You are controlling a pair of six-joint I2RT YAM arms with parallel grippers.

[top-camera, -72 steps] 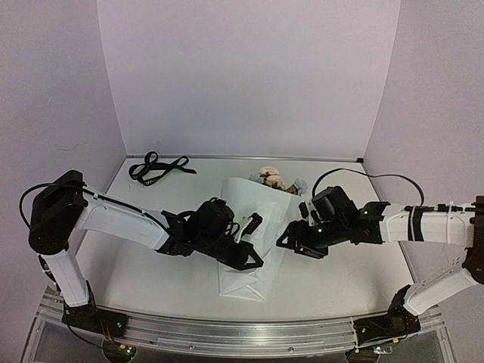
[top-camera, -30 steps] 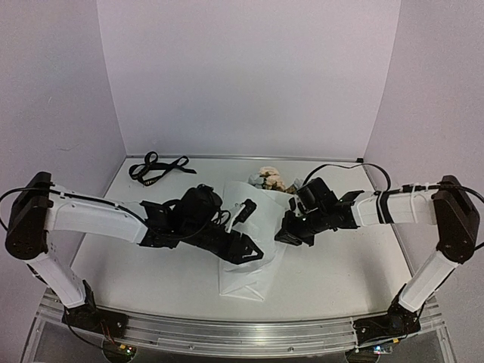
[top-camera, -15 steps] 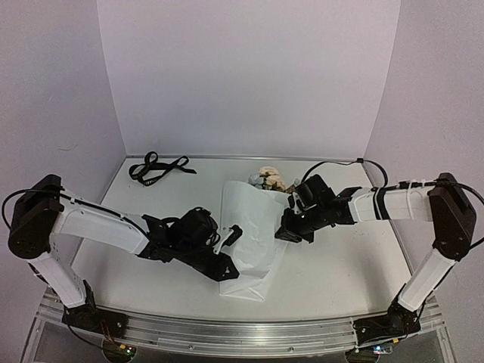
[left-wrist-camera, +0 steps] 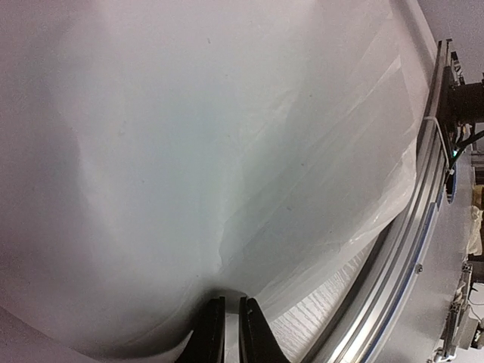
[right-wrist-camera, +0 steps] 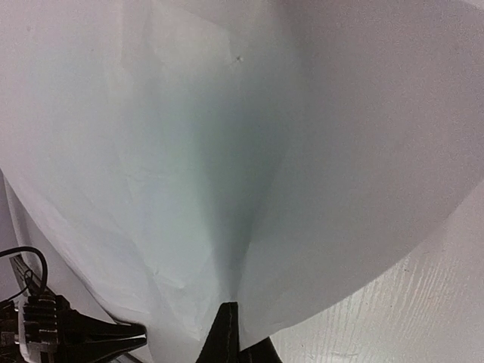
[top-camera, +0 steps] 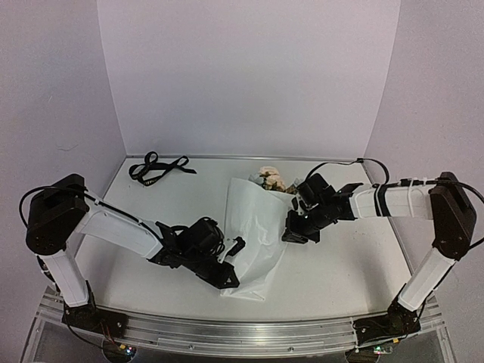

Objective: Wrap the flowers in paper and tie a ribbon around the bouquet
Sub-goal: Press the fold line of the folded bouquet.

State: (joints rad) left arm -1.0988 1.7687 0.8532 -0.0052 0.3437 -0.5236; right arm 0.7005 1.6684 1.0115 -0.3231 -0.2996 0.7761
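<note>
**A:** What lies farthest left on the pale table (top-camera: 166,219)?

**B:** The long narrow black ribbon (top-camera: 157,168), loosely heaped toward ten o'clock, well apart from both arms.

**A:** And the left gripper (top-camera: 232,262)?

**B:** It sits low at about seven o'clock of the large thin white sheet of wrapping paper (top-camera: 255,219). In the left wrist view its fingertips (left-wrist-camera: 212,334) are nearly together, pinching the paper (left-wrist-camera: 189,151) at its edge. Creases fan out from the pinch. A silver metal rail (left-wrist-camera: 412,242) runs off at three o'clock.

**A:** Where is the paper itself?

**B:** In the middle of the table, lying lengthways from six to twelve o'clock, folded over and rumpled.

**A:** The flowers?

**B:** The small bunch of pale peach artificial flowers (top-camera: 269,179) peeps out at the paper's twelve o'clock end. Only the blooms show.

**A:** And the right gripper (top-camera: 295,232)?

**B:** It is at the paper's three o'clock edge, clenched on it. The right wrist view shows its closed fingers (right-wrist-camera: 226,339) gripping a fold of the sheet (right-wrist-camera: 189,151).
</note>
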